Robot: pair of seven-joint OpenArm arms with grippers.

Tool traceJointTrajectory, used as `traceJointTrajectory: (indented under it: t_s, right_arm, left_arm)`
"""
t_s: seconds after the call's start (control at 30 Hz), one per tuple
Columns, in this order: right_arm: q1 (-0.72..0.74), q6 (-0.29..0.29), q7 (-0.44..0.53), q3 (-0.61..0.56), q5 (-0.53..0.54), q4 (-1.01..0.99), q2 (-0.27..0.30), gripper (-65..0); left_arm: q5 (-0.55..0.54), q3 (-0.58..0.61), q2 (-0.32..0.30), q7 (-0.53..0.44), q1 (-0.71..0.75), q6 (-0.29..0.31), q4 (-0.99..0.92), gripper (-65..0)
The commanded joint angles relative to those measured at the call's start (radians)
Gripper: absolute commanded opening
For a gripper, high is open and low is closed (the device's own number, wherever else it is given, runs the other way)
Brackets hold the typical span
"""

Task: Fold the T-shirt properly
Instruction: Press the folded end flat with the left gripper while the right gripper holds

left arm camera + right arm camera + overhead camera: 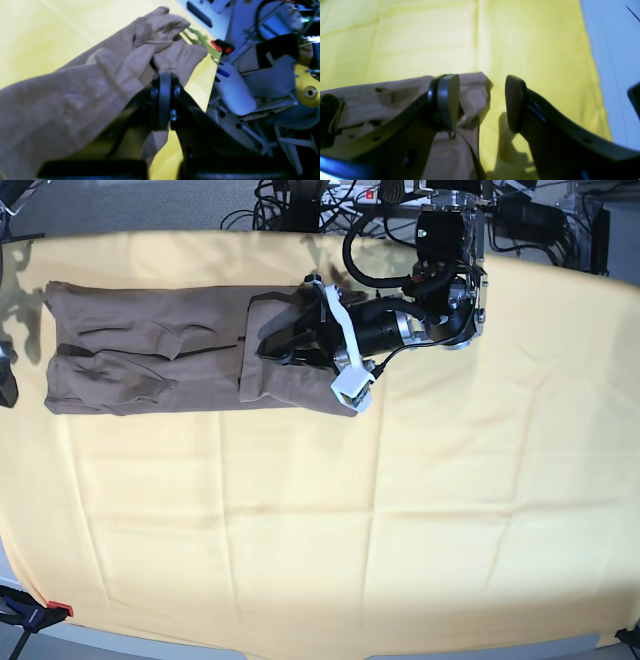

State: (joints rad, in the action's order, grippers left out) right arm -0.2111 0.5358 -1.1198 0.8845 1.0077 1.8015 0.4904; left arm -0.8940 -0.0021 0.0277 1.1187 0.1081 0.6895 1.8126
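My left gripper (pixel 163 75) is shut and empty above the T-shirt (pixel 150 360); my right gripper (pixel 481 102) is released over the shirt's corner.

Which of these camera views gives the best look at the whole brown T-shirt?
The base view: it shows the whole taupe soft-fabric T-shirt lying as a long band on the large yellow cloth. The left wrist view shows much of the T-shirt beyond the shut, empty left hand. The right wrist view shows one corner by the open right hand.

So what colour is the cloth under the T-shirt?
Yellow cloth, plain, under the T-shirt; clearest in the base view.
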Motion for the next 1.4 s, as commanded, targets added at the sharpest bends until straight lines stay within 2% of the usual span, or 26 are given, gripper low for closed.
traceJointTrajectory:
  t_s: [0.0,0.1,0.23,0.33,0.47,0.53,0.8,0.93,1.17,1.37]
  right_arm:
    - [-0.016,0.002,0.027,0.01,0.018,0.01,0.022,-26.8]
    - [-0.066,0.004,0.039,0.008,0.042,-0.034,0.016,-21.1]
    - [-0.074,0.033,0.039,0.008,0.101,-0.159,0.003,-21.1]
    - [-0.069,0.066,0.037,0.008,0.19,-0.28,0.003,-21.1]
    - [-0.038,0.121,-0.06,-0.005,0.346,-0.435,0.006,-21.1]
    - [-0.035,0.143,-0.072,-0.037,0.396,-0.489,0.006,-21.1]
    - [0.027,0.156,-0.116,-0.21,0.402,-0.523,0.008,-21.1]
    - [0.032,0.157,-0.132,-0.264,0.402,-0.523,0.029,-21.1]
    - [0.032,0.162,-0.138,-0.272,0.401,-0.523,0.085,-21.1]
    - [0.032,0.162,-0.119,-0.272,0.401,-0.523,0.079,-21.1]
  left_arm:
    - [-0.031,0.0,0.005,-0.022,-0.012,0.009,0.02,-65.0]
    - [-0.032,0.0,0.005,-0.023,-0.012,0.009,0.02,-65.0]
    - [-0.031,-0.001,0.004,-0.022,-0.012,0.009,0.02,-65.0]
    - [-0.031,-0.001,-0.006,-0.022,-0.012,0.009,0.02,-65.0]
    - [-0.031,-0.001,-0.014,-0.022,-0.012,0.009,0.02,-65.0]
    - [-0.031,-0.001,-0.014,-0.021,-0.011,0.009,0.02,-65.0]
    - [-0.031,-0.001,-0.014,-0.019,-0.011,0.009,0.02,-65.0]
    - [-0.031,-0.001,-0.014,-0.018,-0.011,0.009,0.02,-65.0]
    - [-0.031,-0.001,-0.014,-0.018,-0.011,0.009,0.02,-65.0]
    - [-0.032,-0.001,-0.014,-0.019,-0.003,0.009,0.02,-65.0]
